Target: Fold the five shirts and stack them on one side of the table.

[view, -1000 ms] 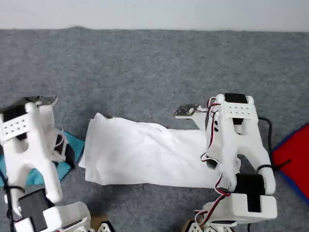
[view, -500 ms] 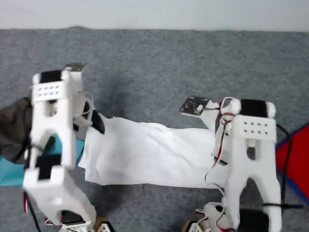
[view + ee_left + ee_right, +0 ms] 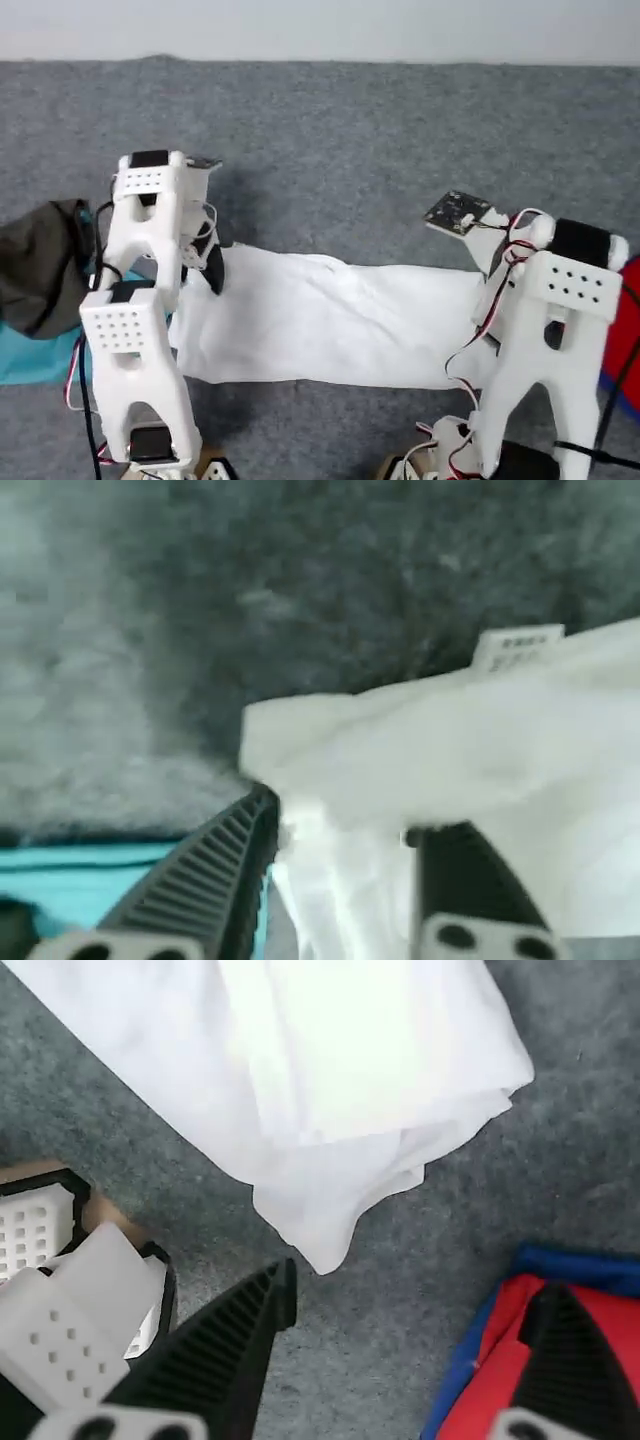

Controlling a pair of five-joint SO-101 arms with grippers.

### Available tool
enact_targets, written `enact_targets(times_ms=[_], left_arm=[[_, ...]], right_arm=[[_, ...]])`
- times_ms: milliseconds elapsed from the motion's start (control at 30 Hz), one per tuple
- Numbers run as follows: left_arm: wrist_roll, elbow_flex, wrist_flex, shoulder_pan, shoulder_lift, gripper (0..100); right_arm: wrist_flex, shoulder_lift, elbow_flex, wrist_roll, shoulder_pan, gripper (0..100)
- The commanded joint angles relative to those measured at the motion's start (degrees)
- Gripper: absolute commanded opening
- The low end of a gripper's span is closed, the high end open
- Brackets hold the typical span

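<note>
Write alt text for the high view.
A long white shirt spans the grey table, the left gripper at its left end. A dark shirt and a teal shirt lie far left, a red shirt far right.

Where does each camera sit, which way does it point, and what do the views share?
High view: fixed above the table, looking down; left arm and right arm show at the white shirt's ends.
Left wrist view: on the left arm, facing down at a shirt corner and the teal shirt; open left end effector shows.
Right wrist view: on the right arm, facing down at the shirt's other end and the red shirt; open right end effector shows.
Shared: the white shirt, in all three.
</note>
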Motion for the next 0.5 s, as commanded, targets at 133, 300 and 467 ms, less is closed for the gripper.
enact_targets(times_ms=[133,300,467], left_arm=[[-1.1,-1.6,1.8,0.3,4.0,1],[-1.1,-1.4,1.9,1.5,-1.8,1],[-1.1,7.6,1.9,8.0,-17.1,1]], right_arm=[[-1.3,-1.5,-0.3,0.5,1.1,35.4],[-0.7,-1.6,-0.2,0.4,1.9,35.4],[-0.7,-2.1,-0.3,0.8,9.0,35.4]])
